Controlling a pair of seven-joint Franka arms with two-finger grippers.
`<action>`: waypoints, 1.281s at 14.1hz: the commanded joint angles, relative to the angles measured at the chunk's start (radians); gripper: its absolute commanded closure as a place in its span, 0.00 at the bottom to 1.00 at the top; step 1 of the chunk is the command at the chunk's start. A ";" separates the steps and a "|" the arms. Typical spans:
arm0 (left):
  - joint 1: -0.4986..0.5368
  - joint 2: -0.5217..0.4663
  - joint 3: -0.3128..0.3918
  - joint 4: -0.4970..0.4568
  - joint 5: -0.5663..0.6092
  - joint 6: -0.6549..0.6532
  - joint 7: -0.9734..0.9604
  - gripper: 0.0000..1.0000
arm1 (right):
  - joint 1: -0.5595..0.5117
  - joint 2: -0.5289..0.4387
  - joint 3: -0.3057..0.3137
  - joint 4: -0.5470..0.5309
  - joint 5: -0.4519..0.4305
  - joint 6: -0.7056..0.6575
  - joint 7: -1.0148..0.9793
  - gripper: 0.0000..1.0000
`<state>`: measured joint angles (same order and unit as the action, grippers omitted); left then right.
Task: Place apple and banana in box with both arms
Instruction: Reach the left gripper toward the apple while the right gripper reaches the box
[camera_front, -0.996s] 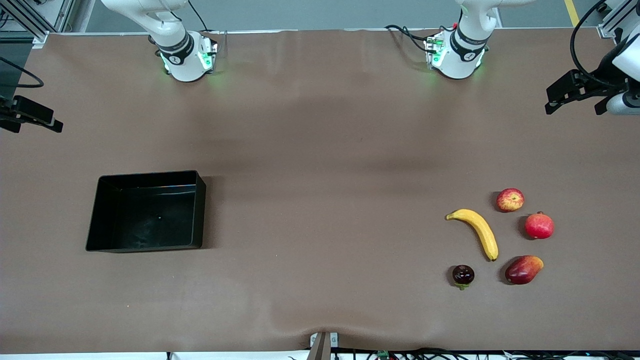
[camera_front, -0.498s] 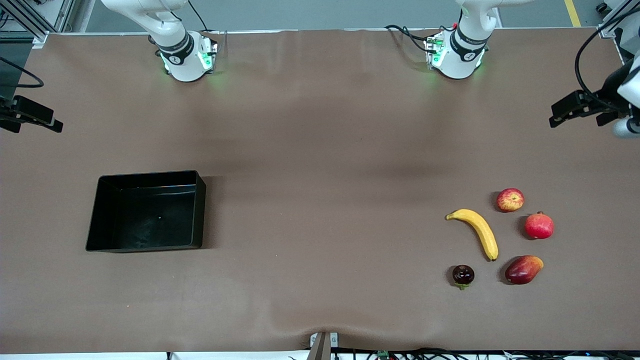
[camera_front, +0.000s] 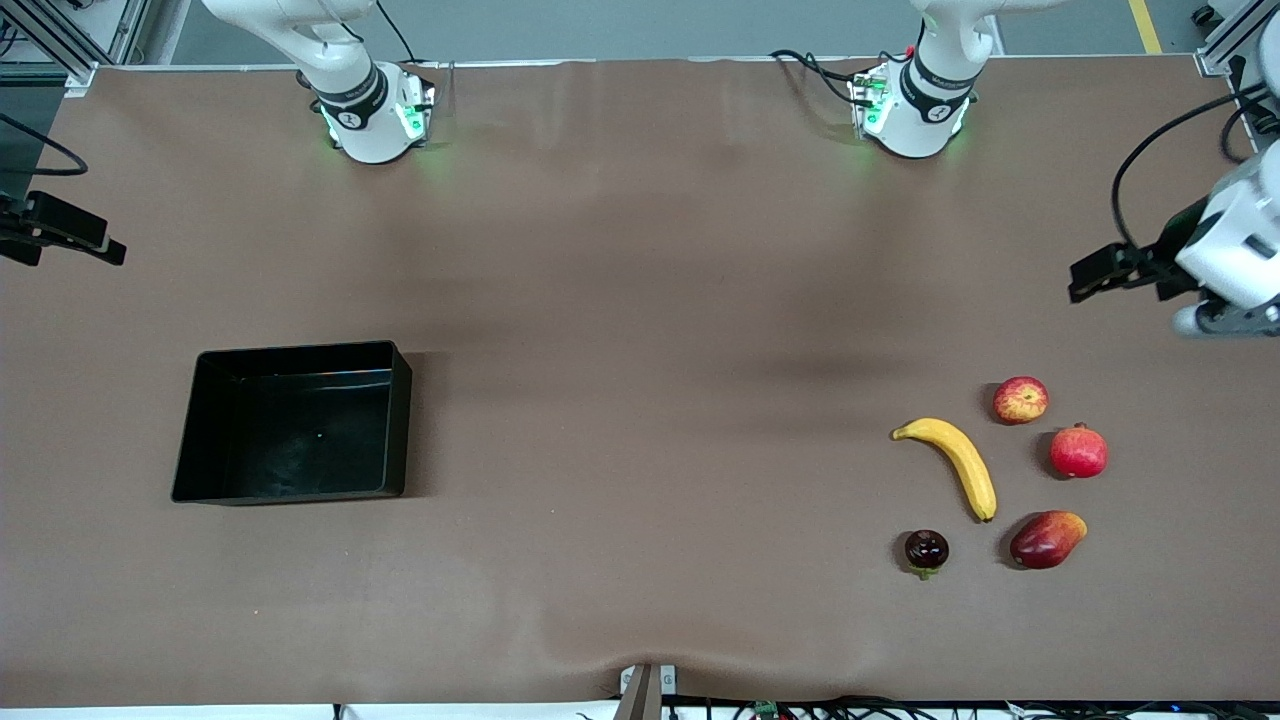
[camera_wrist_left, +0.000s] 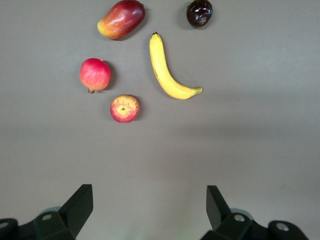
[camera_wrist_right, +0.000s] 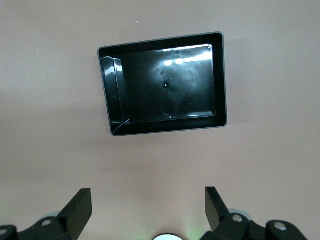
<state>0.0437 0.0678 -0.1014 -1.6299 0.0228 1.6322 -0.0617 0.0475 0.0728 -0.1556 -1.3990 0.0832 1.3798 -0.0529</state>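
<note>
The apple (camera_front: 1020, 400), red with yellow patches, lies at the left arm's end of the table, and also shows in the left wrist view (camera_wrist_left: 124, 108). The yellow banana (camera_front: 955, 465) lies beside it, a little nearer the front camera (camera_wrist_left: 167, 70). The black box (camera_front: 404, 400) stands empty toward the right arm's end (camera_wrist_right: 220, 75). My left gripper (camera_wrist_left: 150, 210) is open and empty, high over bare table beside the fruit. My right gripper (camera_wrist_right: 148, 207) is open and empty, high over bare table beside the box.
A uniformly red round fruit (camera_front: 1079, 451), a red-orange mango (camera_front: 1046, 539) and a small dark fruit (camera_front: 927, 550) lie round the banana. The brown table (camera_front: 640, 350) is bare between the box and the fruit.
The left arm's hand has moved toward the fruit group. The right arm, the box and the fruit have not moved.
</note>
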 joint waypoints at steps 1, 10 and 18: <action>0.001 -0.043 -0.004 -0.145 0.023 0.125 -0.007 0.00 | 0.012 -0.011 -0.002 -0.005 -0.034 0.001 0.001 0.00; 0.010 -0.008 -0.004 -0.421 0.106 0.512 -0.006 0.00 | -0.021 0.093 -0.005 -0.012 -0.080 0.091 -0.073 0.00; 0.086 0.173 0.000 -0.479 0.108 0.750 0.089 0.00 | -0.109 0.373 -0.005 -0.029 -0.066 0.467 -0.348 0.00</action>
<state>0.0988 0.1804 -0.0974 -2.1170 0.1114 2.3253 -0.0168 -0.0344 0.3864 -0.1687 -1.4500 0.0179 1.7983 -0.3117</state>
